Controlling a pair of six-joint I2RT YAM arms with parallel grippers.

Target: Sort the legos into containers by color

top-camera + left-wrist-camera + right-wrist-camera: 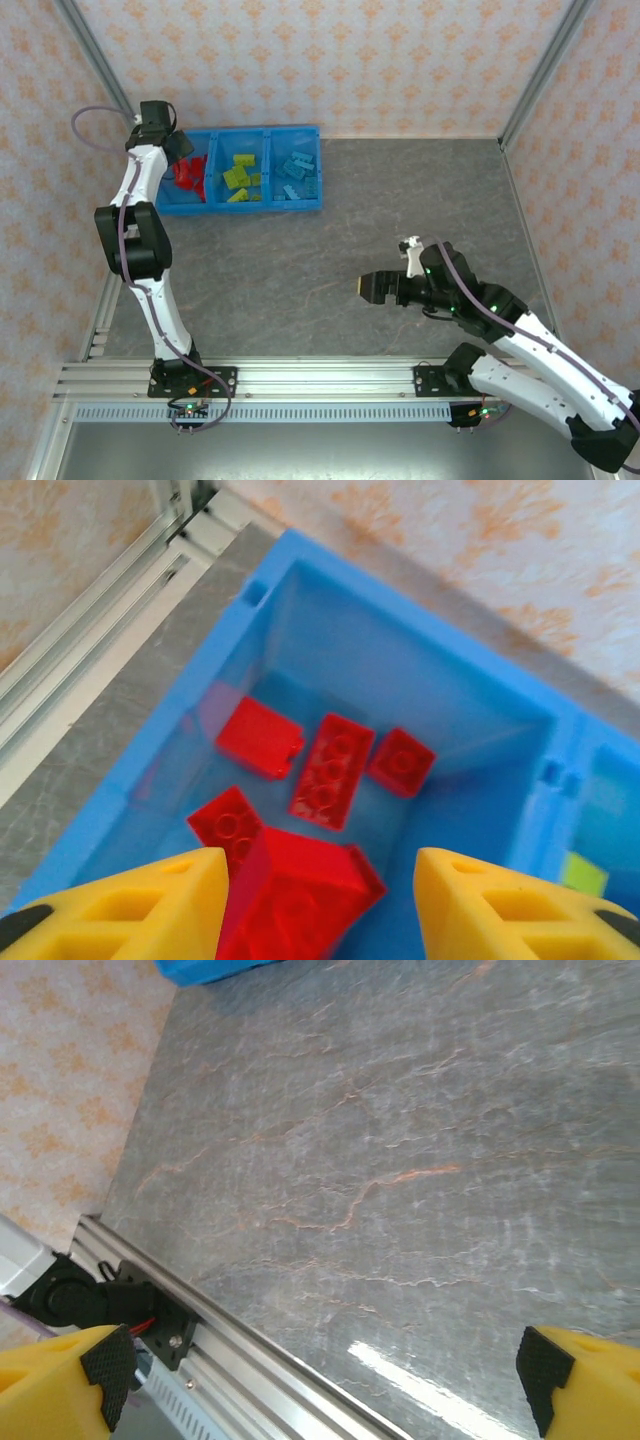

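Left gripper (320,865) over red compartment (400,670), jaws partly parted, red brick (295,905) slack between them. Right gripper (320,1365) wide, empty, well apart from tray (300,130).

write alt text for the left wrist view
A red lego shows between the left hand's parted yellow fingers, over the blue bin's end compartment. Four more red legos lie on that compartment's floor.

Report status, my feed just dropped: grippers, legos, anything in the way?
Left gripper open over red bin, red lego loose between fingers. Right gripper open over table. Nothing blocking.
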